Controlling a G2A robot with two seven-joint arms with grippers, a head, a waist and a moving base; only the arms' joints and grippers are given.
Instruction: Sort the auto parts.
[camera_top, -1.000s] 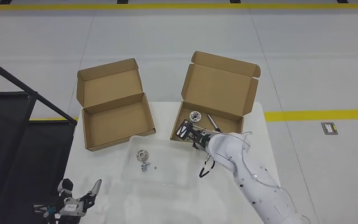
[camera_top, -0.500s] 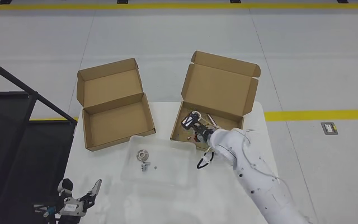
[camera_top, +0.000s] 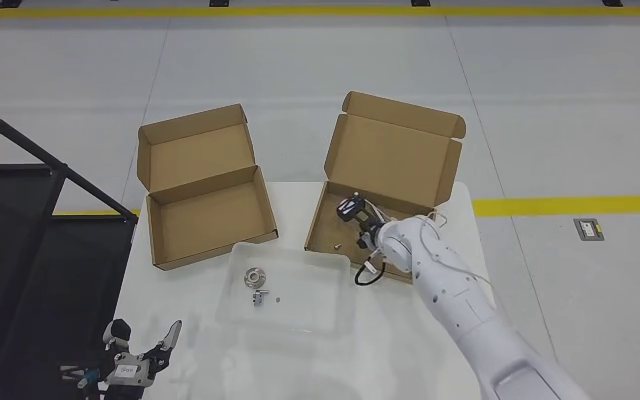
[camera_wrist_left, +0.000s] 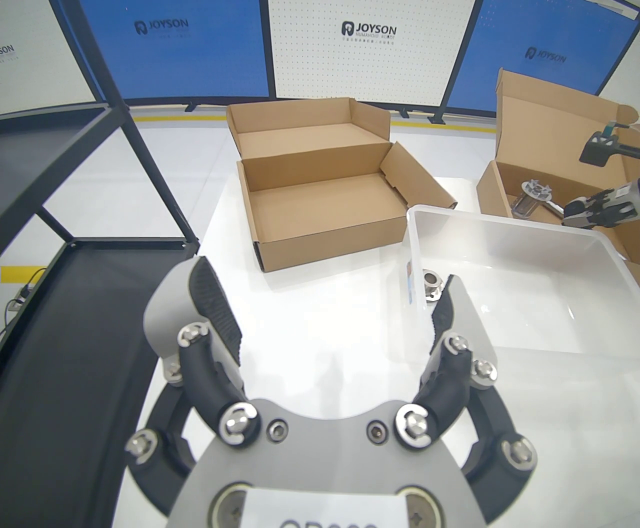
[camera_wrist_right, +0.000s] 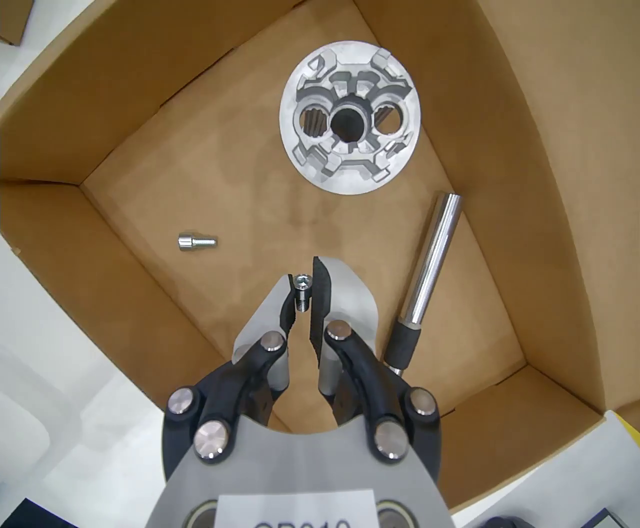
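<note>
While the white table (camera_top: 180, 310) is flat and smooth, two brown cardboard boxes sit on it with their lids up: the left box (camera_top: 205, 215) at 10 o'clock and the right box (camera_top: 395, 150) at 1 o'clock. A see-through plastic bin (camera_wrist_left: 525, 280) sits in the middle. Inside the right box lie a round grey metal disc (camera_wrist_right: 345, 177) with holes, a long shiny rod (camera_wrist_right: 430, 260) with a black end, and a little silver bolt (camera_wrist_right: 196, 242). A small metal ring (camera_wrist_left: 432, 284) lies in the bin. The right gripper (camera_wrist_right: 305, 274) hangs over the right box, almost closed, pinching a tiny screw (camera_wrist_right: 302, 292). The left gripper (camera_wrist_left: 325, 280) sits at 7 o'clock, spread wide, holding nothing.
</note>
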